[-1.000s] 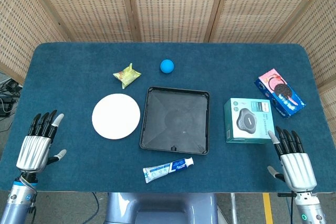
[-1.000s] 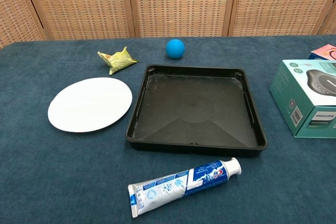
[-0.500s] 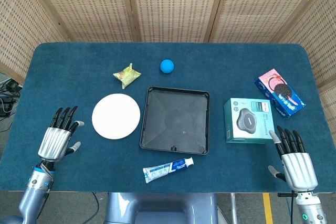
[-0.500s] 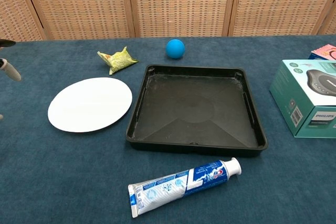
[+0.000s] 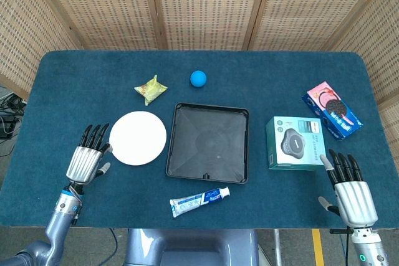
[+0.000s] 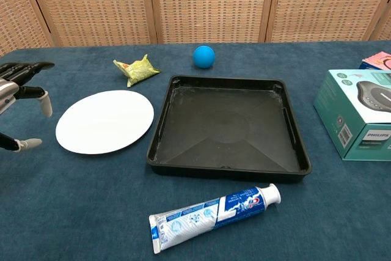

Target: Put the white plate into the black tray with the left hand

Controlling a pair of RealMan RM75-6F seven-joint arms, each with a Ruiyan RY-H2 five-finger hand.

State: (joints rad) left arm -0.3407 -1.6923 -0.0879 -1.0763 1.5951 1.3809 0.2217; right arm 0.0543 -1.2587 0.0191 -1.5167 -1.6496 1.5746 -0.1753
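The white plate (image 5: 138, 137) (image 6: 105, 121) lies flat on the blue table, just left of the empty black tray (image 5: 182, 159) (image 6: 162, 128). My left hand (image 5: 88, 157) (image 6: 18, 93) hovers beside the plate's left edge, fingers spread and holding nothing; its fingertips come close to the rim without a clear touch. Near the table's front right corner my right hand (image 5: 350, 190) is open too, fingers straight, below the teal box; the chest view does not show it.
A toothpaste tube (image 5: 200, 200) (image 6: 211, 214) lies in front of the tray. Behind it are a blue ball (image 5: 198, 78) (image 6: 204, 56) and a yellow-green snack packet (image 5: 150, 88) (image 6: 137, 69). A teal box (image 5: 295, 142) (image 6: 357, 113) and a biscuit box (image 5: 332, 109) sit to the right.
My left hand has moved from the table's front left corner in toward the plate's left edge and now shows in the chest view. The right hand has stayed put.
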